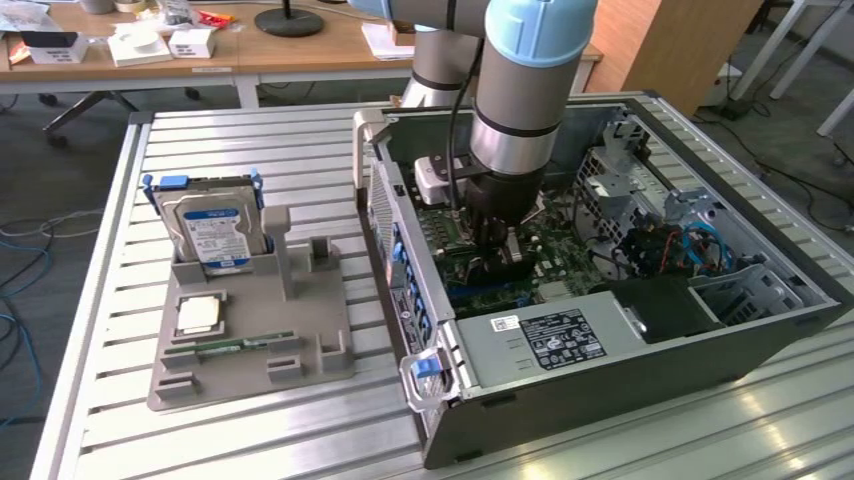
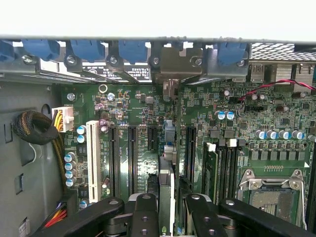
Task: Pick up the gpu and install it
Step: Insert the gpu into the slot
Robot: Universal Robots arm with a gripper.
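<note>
The gripper [image 2: 167,207] is seen in the wrist view low over the motherboard [image 2: 148,111], its two black fingers [image 2: 144,215] clenched on the gpu [image 2: 166,190], which is held on edge between them. The card is aligned with an expansion slot [image 2: 169,138] of the motherboard, its metal bracket end directed toward the rear wall of the computer case [image 2: 177,64]; whether the card is fully seated in the slot cannot be told. Beside the card, further long black slots and a white slot [image 2: 92,158] are noted on the board, and an empty processor socket [image 2: 271,190] is seen on the card's other side.

In the exterior view, the arm [image 1: 514,100] is lowered into the open computer case [image 1: 601,390], with the gripper [image 1: 497,255] down among the board components. A power supply [image 1: 561,340] with a label is mounted inside the case, near the gripper.

Outside the case, toward the exterior view's left, a grey parts holder [image 1: 247,345] is placed on the slatted table [image 1: 200,440]. A hard drive [image 1: 214,230] with a blue label is stood upright in the holder, and a memory stick [image 1: 247,345] is laid flat along it.
</note>
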